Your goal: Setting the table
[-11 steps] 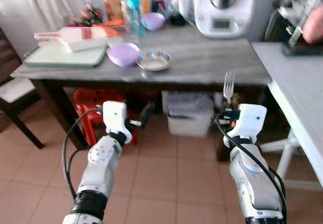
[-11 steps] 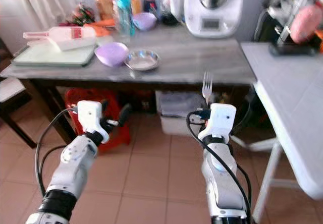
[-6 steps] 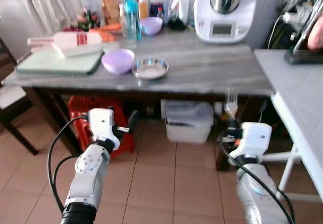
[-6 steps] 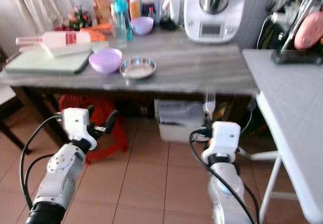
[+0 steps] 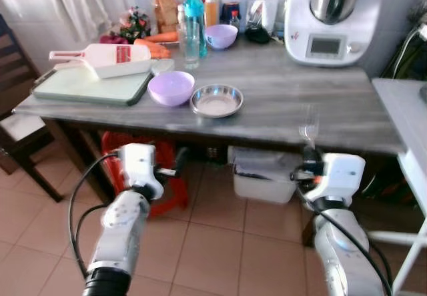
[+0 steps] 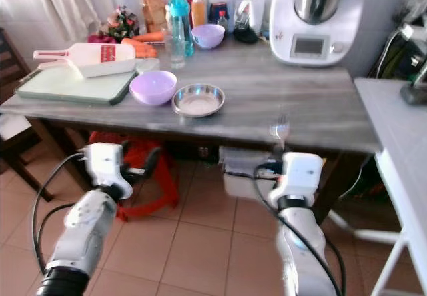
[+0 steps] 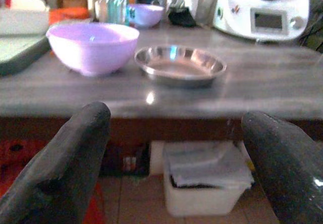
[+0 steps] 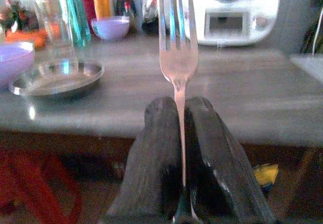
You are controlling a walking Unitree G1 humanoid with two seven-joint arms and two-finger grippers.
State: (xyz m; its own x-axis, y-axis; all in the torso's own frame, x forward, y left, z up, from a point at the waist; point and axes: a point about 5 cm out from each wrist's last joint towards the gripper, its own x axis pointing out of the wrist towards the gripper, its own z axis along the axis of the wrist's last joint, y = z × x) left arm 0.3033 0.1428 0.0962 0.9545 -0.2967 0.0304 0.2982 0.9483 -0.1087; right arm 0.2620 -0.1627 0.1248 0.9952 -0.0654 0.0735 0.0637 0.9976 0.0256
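Our right gripper (image 8: 180,128) has its two black fingers pressed together on the handle of a metal fork (image 8: 177,42), which stands upright with its tines pointing up. In the head views the fork's tines (image 5: 307,124) are a little blurred, and they appear to sit just in front of the near edge of the grey table (image 5: 320,109), toward its right end.

Our left gripper (image 7: 176,133) has its fingers spread wide apart and holds nothing. It hovers just in front of the table's near edge, slightly above the table top, facing a shallow steel plate (image 7: 179,64) and a lilac bowl (image 7: 92,45) that sit side by side near the middle of the near edge.

Further out, a pale green cutting board (image 5: 90,86) with a white scoop-like tool (image 5: 100,54) lies at the table's left end. Bottles, carrots and a second lilac bowl (image 5: 221,35) line the far edge. A white kitchen machine (image 5: 331,16) stands at the far right corner.

We judge the table setting is partly done: plate and bowl are laid, but the fork is in our grip and not yet placed. It probably belongs beside the plate.
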